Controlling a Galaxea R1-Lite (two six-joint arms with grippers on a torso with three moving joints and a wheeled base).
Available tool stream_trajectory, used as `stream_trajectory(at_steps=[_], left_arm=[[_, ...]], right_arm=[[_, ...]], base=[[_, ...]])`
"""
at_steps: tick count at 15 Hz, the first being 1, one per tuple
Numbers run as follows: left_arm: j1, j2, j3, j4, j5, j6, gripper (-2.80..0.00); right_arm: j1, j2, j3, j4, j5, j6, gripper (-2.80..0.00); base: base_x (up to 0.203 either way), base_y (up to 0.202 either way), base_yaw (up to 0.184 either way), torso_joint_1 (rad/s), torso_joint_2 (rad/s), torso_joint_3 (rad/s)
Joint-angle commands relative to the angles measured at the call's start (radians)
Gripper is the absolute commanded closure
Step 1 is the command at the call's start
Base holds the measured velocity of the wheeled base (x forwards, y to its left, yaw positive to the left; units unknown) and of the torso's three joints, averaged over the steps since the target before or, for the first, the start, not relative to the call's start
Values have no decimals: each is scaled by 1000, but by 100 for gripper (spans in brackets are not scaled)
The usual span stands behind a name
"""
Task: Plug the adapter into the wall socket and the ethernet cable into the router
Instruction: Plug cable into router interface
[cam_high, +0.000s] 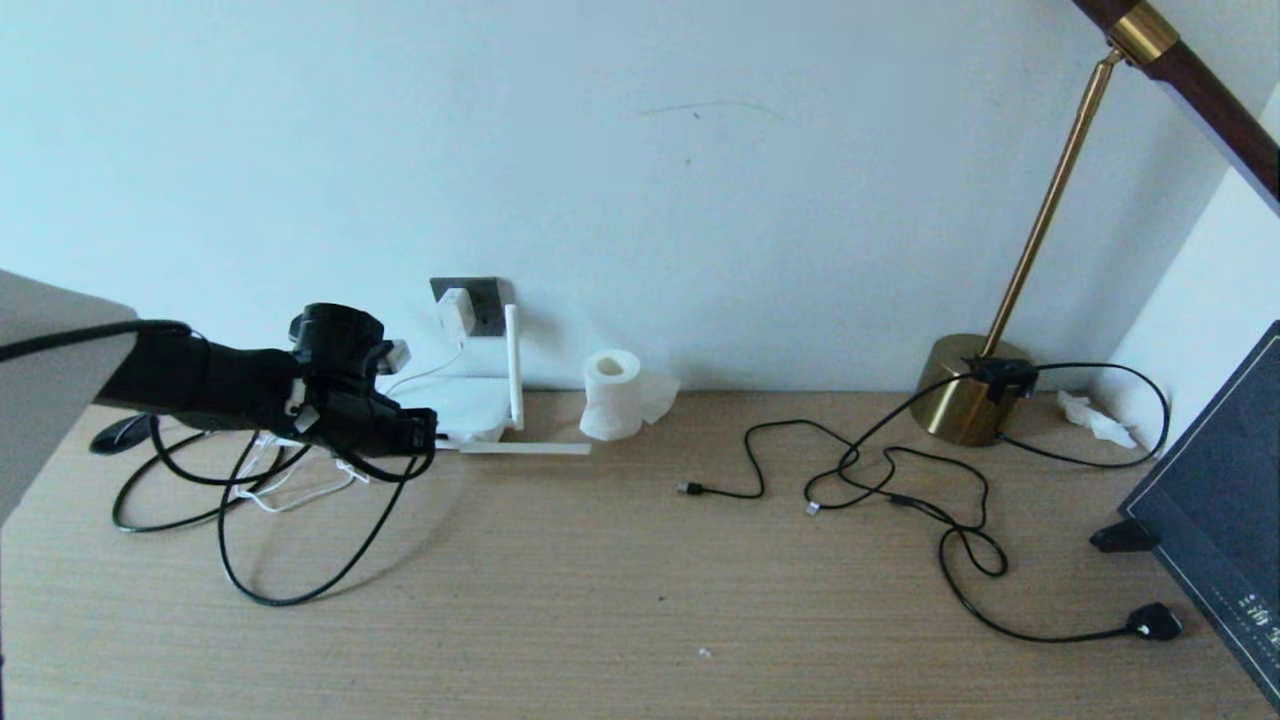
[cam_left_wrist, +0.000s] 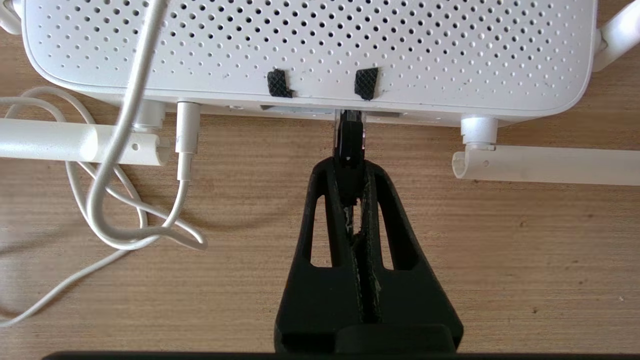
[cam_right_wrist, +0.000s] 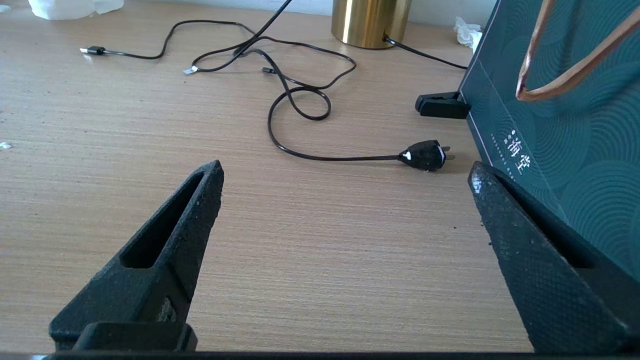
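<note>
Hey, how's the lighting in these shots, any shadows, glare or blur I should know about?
Head view: even, cool light; the left gripper throws a faint shadow on the table. Left wrist view: sharp, no glare on the router. Right wrist view: the lamp plug is crisp, and the near jaws look only slightly soft.

- One router (cam_left_wrist: 310, 45) is seen, with four antennas visible: one at each side, two lying flat in front of it (cam_left_wrist: 545, 164).
- One adapter (cam_high: 454, 313) is counted above the router, in one wall socket (cam_high: 487, 300).
- One toilet-paper roll (cam_high: 612, 394) is found beside the router.
- One lamp (cam_high: 972, 400) is counted, well apart from the router.
</note>
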Motion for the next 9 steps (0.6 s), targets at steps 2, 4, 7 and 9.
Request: stream_trajectory(at_steps=[2,4,7,9], left_arm=[[0,0,-1,20,0,0,0],[0,0,-5,29,0,0,0],[0,1,-13,46,3,1,0],[0,7,-40,77,3,1,0]], right_arm=[[0,2,0,0,0,-1,-280],[0,2,0,1,0,-1,-280],[0,2,0,0,0,-1,-280],[0,2,0,1,0,0,-280]], base=[[0,0,0,0,0,0],[0,0,0,0,0,0],[0,0,0,0,0,0],[0,0,0,0,0,0]])
